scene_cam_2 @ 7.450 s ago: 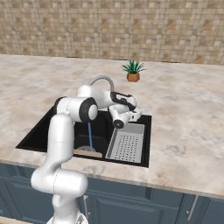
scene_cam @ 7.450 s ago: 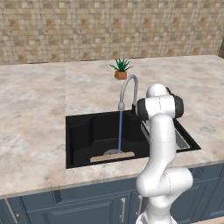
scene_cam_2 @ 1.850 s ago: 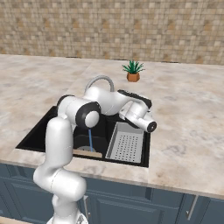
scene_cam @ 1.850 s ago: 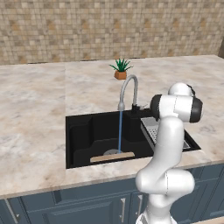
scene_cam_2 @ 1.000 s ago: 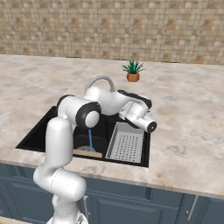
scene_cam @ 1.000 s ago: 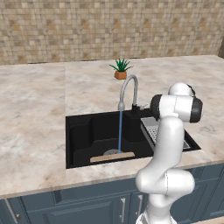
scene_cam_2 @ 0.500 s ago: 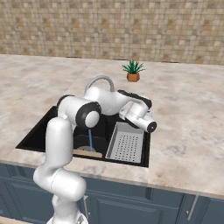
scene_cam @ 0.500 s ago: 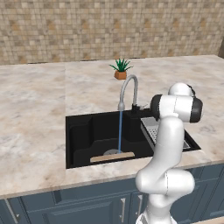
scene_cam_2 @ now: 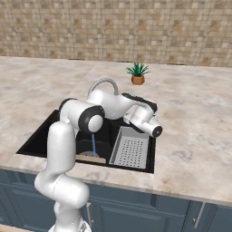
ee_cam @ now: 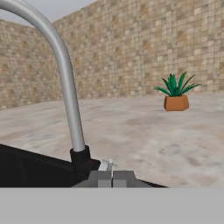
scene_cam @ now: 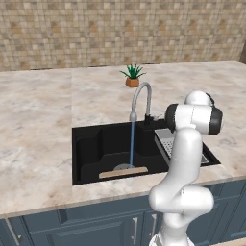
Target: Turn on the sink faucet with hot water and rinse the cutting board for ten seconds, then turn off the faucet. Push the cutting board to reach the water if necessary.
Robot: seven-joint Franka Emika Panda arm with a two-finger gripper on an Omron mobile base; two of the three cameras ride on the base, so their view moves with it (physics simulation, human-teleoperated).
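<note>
While water runs from the faucet onto the board in the sink, the clenched, empty end effector waits beside the handle — likely to shut it off.

— Faucet?
— The sink faucet arches silver-grey at frame centre, the water dropping in a thin blue line.
— Board?
— The cutting board lies flat, tan, along the sink front wall, under the stream.
</note>
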